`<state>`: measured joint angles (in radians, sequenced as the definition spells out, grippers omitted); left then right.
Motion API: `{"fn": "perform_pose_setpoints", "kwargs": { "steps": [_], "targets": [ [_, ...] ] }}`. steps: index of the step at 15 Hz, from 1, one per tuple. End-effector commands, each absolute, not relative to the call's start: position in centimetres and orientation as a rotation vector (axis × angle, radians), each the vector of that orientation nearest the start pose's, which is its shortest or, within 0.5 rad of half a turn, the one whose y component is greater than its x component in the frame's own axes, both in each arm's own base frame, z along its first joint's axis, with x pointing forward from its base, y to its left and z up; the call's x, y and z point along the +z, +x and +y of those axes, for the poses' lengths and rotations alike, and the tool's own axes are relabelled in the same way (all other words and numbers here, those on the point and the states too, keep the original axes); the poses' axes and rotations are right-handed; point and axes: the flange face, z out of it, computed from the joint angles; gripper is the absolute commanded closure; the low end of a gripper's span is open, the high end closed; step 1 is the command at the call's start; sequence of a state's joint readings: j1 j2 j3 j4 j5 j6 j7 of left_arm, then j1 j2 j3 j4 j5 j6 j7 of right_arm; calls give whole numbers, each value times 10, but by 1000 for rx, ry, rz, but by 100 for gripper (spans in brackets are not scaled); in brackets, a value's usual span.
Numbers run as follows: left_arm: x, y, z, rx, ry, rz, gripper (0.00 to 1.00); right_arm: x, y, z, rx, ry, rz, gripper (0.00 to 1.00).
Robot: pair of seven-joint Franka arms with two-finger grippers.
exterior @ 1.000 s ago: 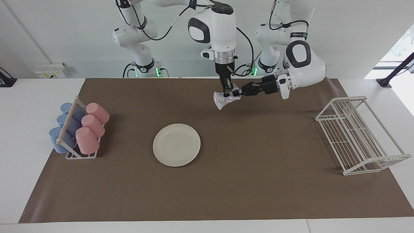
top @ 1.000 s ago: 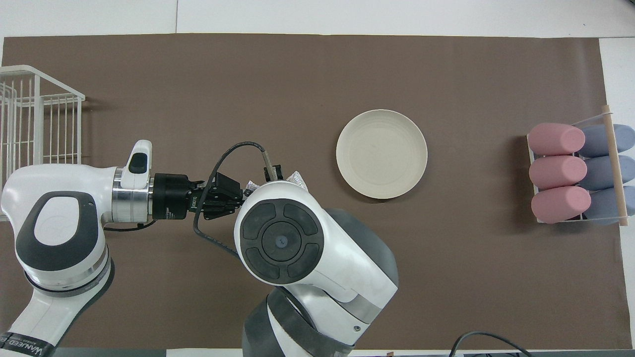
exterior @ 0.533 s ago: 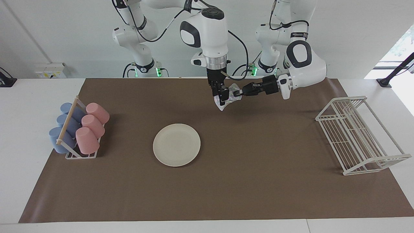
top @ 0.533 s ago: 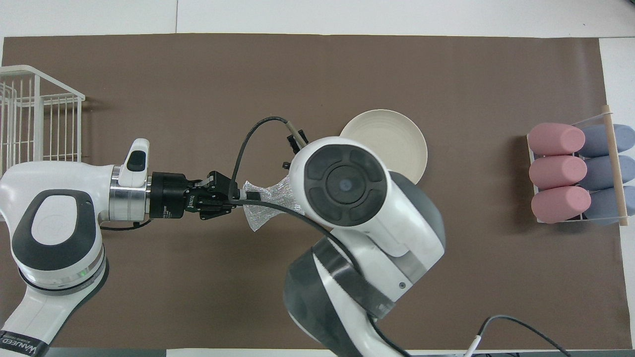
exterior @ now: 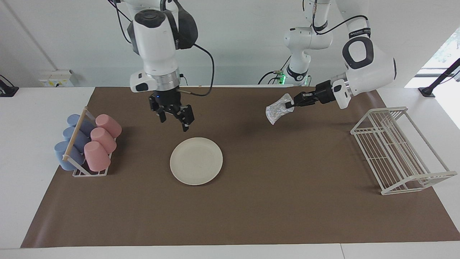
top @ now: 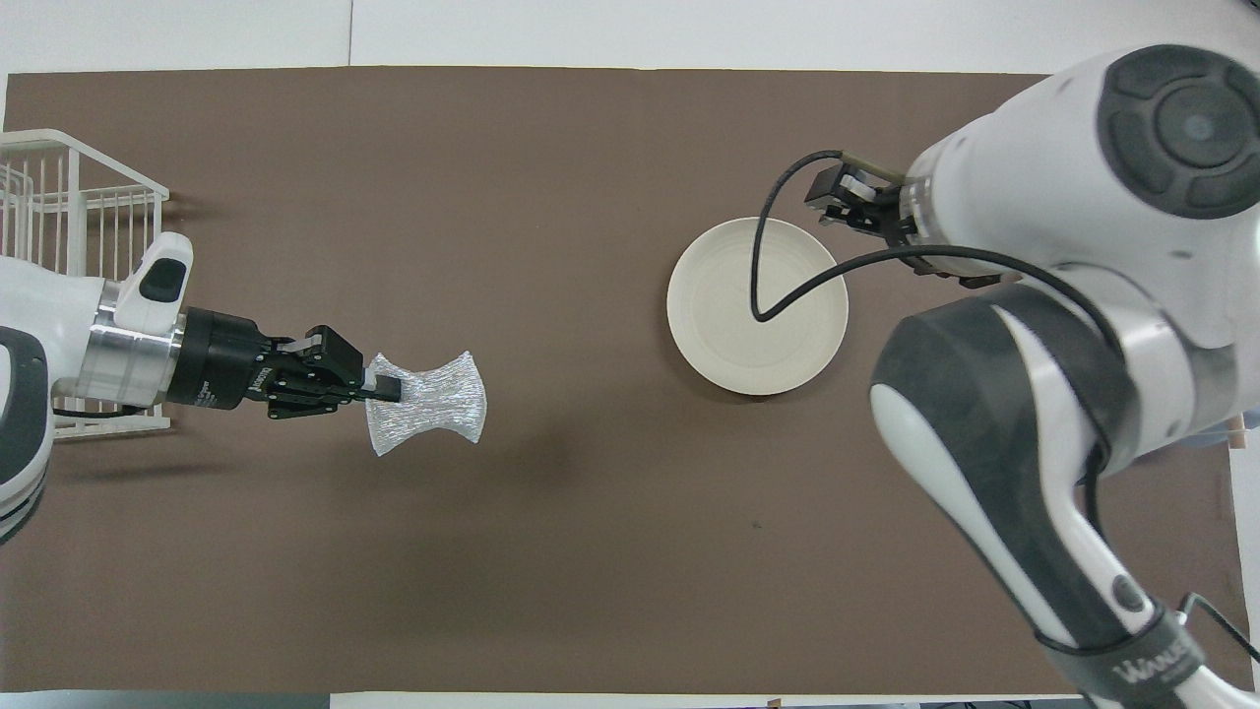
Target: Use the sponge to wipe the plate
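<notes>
Two pincers aloft: left (exterior: 288,105) clenched on sponge (exterior: 275,112), right (exterior: 175,119) released above plate (exterior: 196,160) rim.

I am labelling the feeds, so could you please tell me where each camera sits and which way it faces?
Facing view: high across the table, looking at both robots; shows both arms cut off at the top, the open right hand near the plate.
Overhead view: high above the robots' end, looking steeply down; shows the arms' forward parts, the left hand shut on the sponge.
Both share plate, sponge, wire rack, turned half round.
</notes>
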<state>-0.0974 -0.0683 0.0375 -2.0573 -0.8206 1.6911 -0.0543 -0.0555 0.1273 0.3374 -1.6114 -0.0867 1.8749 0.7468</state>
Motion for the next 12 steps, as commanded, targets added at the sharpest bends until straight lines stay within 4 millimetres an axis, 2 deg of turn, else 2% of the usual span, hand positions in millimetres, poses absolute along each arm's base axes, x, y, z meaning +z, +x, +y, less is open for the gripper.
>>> {"fn": "perform_pose_setpoints", "kwargs": {
  "steps": [1, 4, 7, 9, 10, 12],
  "targets": [
    [487, 526, -83, -471, 2460, 193, 100, 573, 594, 94, -132, -3060, 509, 0],
    [503, 537, -54, -462, 2673, 145, 100, 597, 576, 49, -109, -3110, 355, 0],
    [520, 542, -40, -416, 2914, 88, 100, 616, 573, 33, -101, -2941, 276, 0],
    [528, 548, -30, -407, 3064, 55, 100, 612, 564, 16, -15, -2962, 222, 0],
    [536, 553, -37, -393, 3154, 12, 100, 609, 560, 12, 1, -2996, 171, 0],
    [544, 559, -32, -368, 3337, -37, 100, 610, 560, 3, 13, -3085, 27, 0]
  ]
}}
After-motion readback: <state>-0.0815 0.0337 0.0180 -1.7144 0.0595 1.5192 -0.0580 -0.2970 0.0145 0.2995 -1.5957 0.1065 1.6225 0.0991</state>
